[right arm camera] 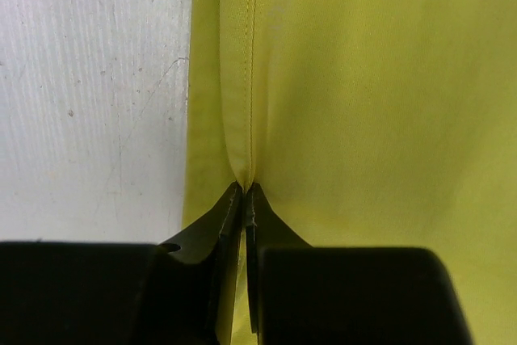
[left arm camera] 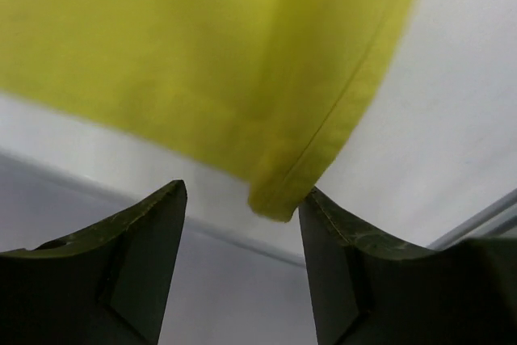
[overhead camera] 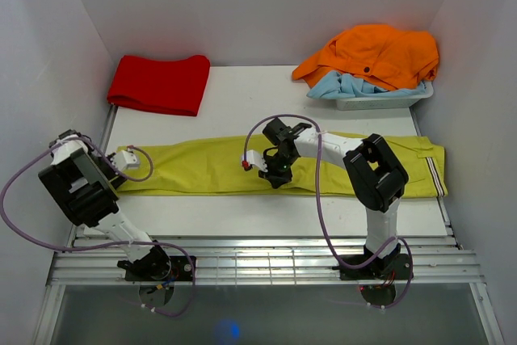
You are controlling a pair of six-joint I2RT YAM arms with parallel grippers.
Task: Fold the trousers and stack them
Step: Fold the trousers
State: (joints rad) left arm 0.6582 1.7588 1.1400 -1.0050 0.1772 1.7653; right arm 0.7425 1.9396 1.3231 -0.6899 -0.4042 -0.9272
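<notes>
Tightly closed, the right pincer [right arm camera: 245,186] pinches a seam ridge of the trousers [overhead camera: 202,169] near their middle. The left pincer [left arm camera: 244,190] stands wide, with a hem corner between its fingers but not clamped, at the left edge of the tabletop [overhead camera: 266,94]. The trousers lie flat lengthwise across it, waistband at the right edge. A red cloth [overhead camera: 159,84] sits in the far left corner, a bin [overhead camera: 380,103] of clothes in the far right.

White table [overhead camera: 266,90] boxed by plain white walls [overhead camera: 242,6]; slotted metal rail [overhead camera: 266,260] along near edge
</notes>
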